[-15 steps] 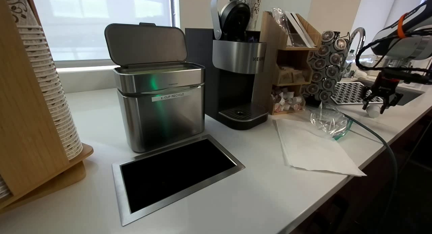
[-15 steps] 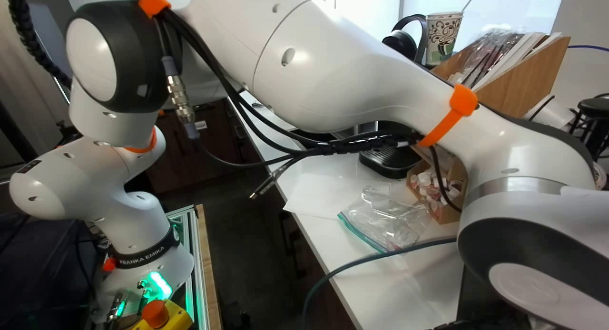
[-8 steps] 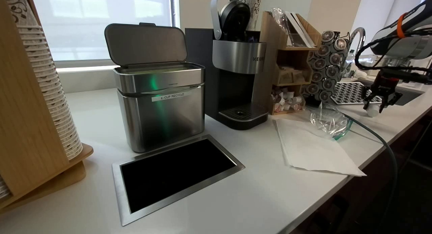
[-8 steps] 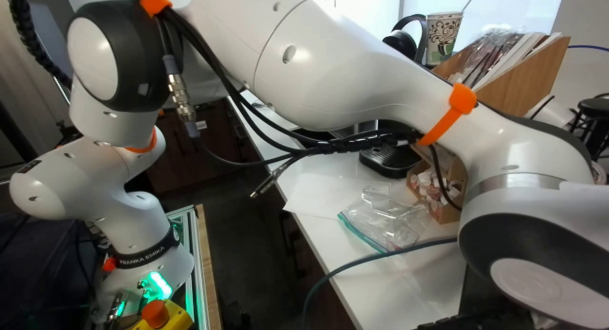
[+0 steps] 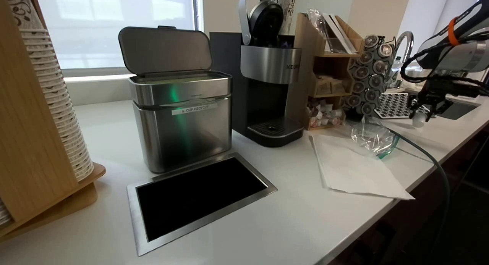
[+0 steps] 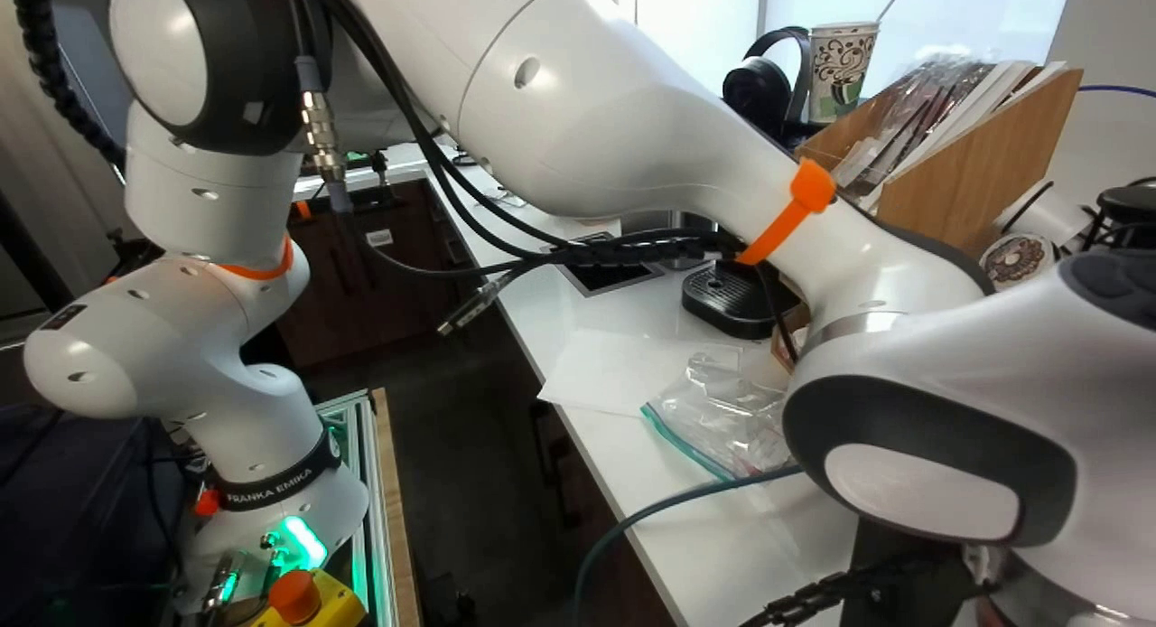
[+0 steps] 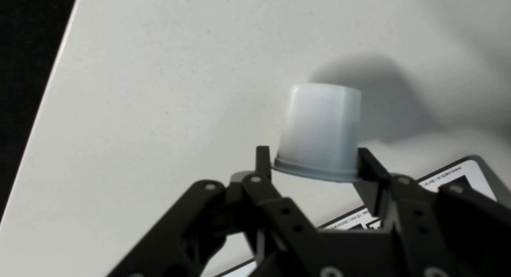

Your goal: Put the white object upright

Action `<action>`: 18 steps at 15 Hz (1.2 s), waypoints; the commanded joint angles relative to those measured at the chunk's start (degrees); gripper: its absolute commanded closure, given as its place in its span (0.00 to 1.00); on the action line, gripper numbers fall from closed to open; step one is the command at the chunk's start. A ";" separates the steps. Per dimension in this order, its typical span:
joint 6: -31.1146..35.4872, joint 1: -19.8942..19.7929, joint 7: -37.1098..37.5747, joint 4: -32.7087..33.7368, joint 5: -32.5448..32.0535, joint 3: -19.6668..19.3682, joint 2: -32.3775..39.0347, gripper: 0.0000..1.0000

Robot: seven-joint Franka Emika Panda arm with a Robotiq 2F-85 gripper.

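Note:
The white object, a small tapered cup [image 7: 321,129], is pinched near its rim between the two fingers of my gripper [image 7: 313,162] in the wrist view. Its wide rim faces the gripper, and the narrower end points away over the counter. A dark shadow lies on the counter beside the cup. In an exterior view the cup [image 5: 419,120] hangs slightly tilted below my gripper [image 5: 420,115]; any gap to the counter is hard to make out. Elsewhere the arm's wrist [image 6: 939,455] fills the right side, with the cup and fingers out of sight.
A black-and-white patterned board [image 5: 395,105] lies close behind the gripper, near the sink [image 5: 458,109]. A clear plastic bag [image 5: 372,137], a teal hose [image 5: 431,158] and white paper [image 5: 355,167] lie on the counter. The counter's front edge [image 7: 48,85] runs along the left in the wrist view.
The jaws have closed on the white cup. Gripper and cup have since shifted slightly up in an exterior view, and the gripper has tilted. The forearm has swung too.

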 commanded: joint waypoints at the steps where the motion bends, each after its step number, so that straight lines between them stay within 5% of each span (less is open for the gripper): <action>1: 11.97 3.14 2.14 -11.02 -1.02 -1.56 -5.54 0.71; 9: 35.96 9.56 7.38 -23.97 -1.63 -6.56 -8.40 0.71; 18: 51.11 19.41 9.52 -30.25 1.39 -15.89 -6.26 0.71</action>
